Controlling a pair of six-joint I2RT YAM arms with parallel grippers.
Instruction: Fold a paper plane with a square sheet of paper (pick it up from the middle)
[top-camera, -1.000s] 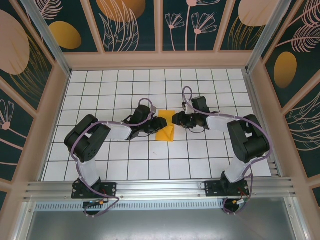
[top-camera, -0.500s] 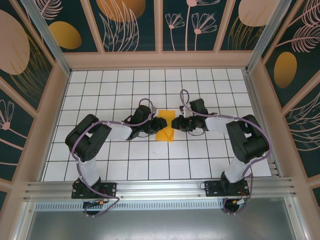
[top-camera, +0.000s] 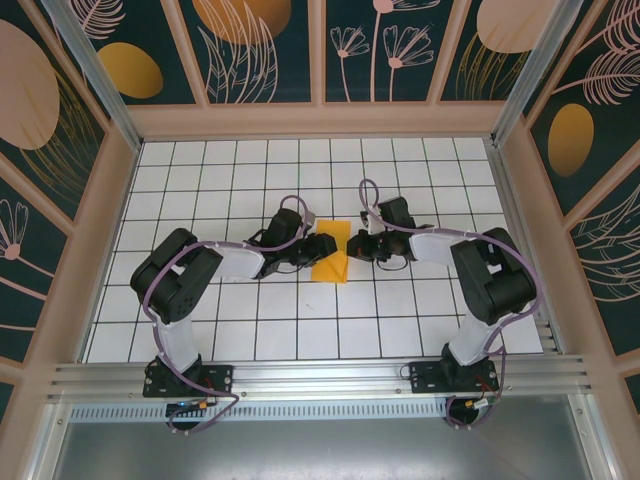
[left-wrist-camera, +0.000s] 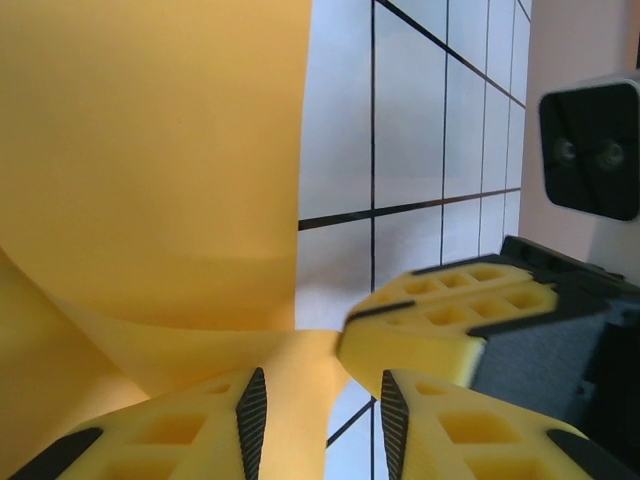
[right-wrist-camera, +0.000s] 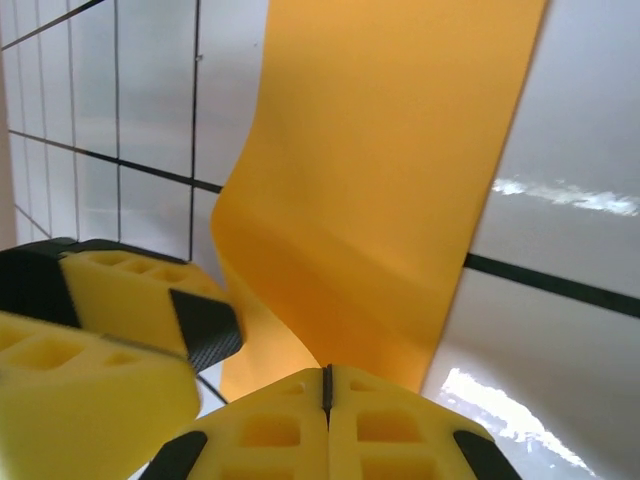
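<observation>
- The square sheet of paper (top-camera: 332, 256) sits dead centre on the table, folded and orange-yellow, with a raised flap and not lying flat.
- Through the left wrist camera the paper (left-wrist-camera: 150, 150) climbs up the left of the picture as a broad smooth panel, curling down into a fold near the fingers.
- From the right wrist it (right-wrist-camera: 390, 180) rises as a long strip, bending forward at its lower end.
- The right gripper (right-wrist-camera: 327, 372) is clamped tight, its yellow tips pressed together. The paper's lower edge runs straight into the seam, so it is pinching the sheet.
- The left gripper (left-wrist-camera: 318, 400) is released: its pads stand apart, a tongue of the paper lies in the gap, and bare table shows beside it.
- The two claws are nose to nose across the sheet, left (top-camera: 322, 248) and right (top-camera: 356, 245), the right one just at the paper's edge, the left one reaching in over the paper.
- One right finger (left-wrist-camera: 440, 325) pokes in beside the left fingertips, touching the fold.
- Beneath it all lies the white gridded table (top-camera: 200, 300), and both arms reach inward from its near edge.
</observation>
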